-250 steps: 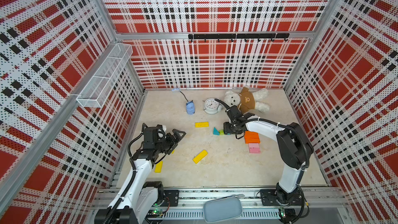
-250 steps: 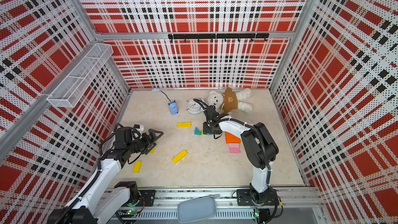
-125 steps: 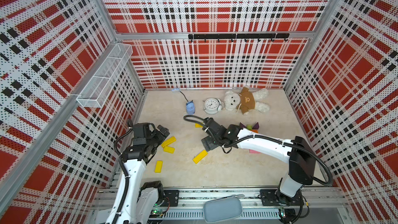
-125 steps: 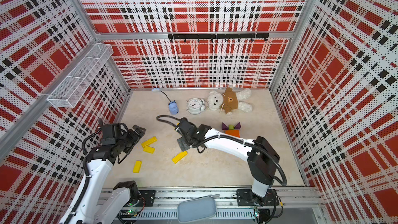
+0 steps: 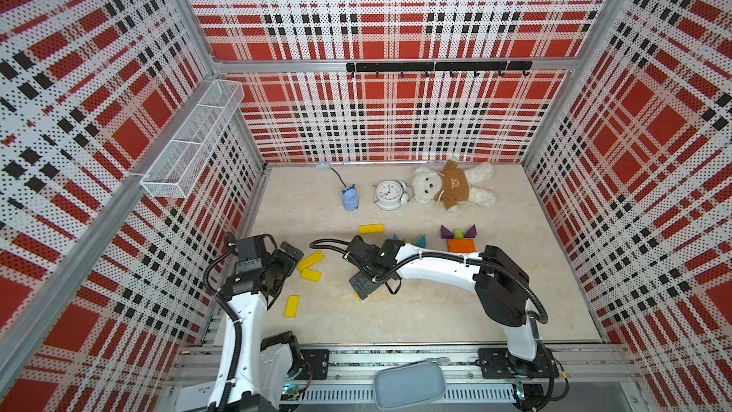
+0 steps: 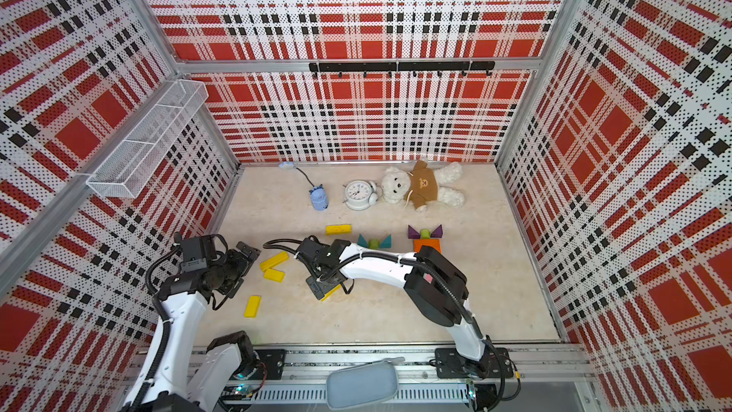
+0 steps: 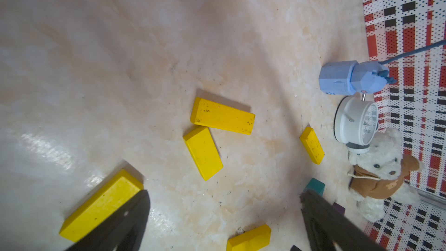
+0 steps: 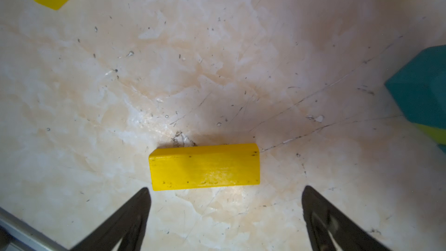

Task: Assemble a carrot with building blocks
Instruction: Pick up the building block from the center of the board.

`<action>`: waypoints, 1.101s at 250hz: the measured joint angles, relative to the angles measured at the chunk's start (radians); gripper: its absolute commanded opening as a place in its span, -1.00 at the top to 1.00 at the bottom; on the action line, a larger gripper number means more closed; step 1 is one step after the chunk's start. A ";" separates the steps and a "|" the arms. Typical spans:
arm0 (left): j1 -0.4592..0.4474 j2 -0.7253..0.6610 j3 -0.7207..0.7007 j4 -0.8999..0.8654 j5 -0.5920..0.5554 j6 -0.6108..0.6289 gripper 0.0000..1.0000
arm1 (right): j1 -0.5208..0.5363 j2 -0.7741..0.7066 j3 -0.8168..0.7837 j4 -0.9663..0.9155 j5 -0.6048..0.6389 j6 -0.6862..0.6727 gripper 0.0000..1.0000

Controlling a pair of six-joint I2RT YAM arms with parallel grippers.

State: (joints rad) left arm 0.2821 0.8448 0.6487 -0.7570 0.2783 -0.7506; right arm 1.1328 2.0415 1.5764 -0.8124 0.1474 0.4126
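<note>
Yellow rectangular wooden bar [image 8: 204, 166] lies toward the table's [image 5: 435, 311] front edge, between your spread right tool [image 8: 225, 188]; next, likely descend and pinch. Left tool [image 7: 224, 192] spread, empty.

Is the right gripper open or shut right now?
Open. In its wrist view the right gripper shows fingers wide apart, the yellow block lying free ahead of them.
</note>
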 measured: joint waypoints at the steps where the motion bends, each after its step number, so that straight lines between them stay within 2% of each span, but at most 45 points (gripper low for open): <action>1: 0.000 0.000 0.000 0.002 0.002 0.000 -0.99 | 0.000 0.001 0.000 0.000 -0.002 0.000 -1.00; 63: 0.003 0.020 -0.016 0.061 0.082 0.000 -0.99 | 0.000 0.077 0.027 -0.008 -0.058 0.000 -1.00; 155: 0.022 0.020 -0.036 0.108 0.146 0.000 -0.99 | 0.000 0.116 0.049 -0.008 -0.062 0.004 -1.00; 204: 0.026 0.020 -0.044 0.122 0.167 0.000 -0.99 | 0.000 0.111 0.040 -0.003 -0.031 0.046 -0.73; 275: 0.027 0.020 -0.051 0.144 0.195 0.000 -0.99 | -0.013 0.054 -0.021 0.011 0.029 0.091 -0.69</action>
State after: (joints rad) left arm 0.3092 0.8650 0.5972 -0.6132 0.4728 -0.7506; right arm 1.1198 2.0953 1.5551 -0.8017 0.1768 0.5037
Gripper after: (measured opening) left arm 0.993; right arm 0.923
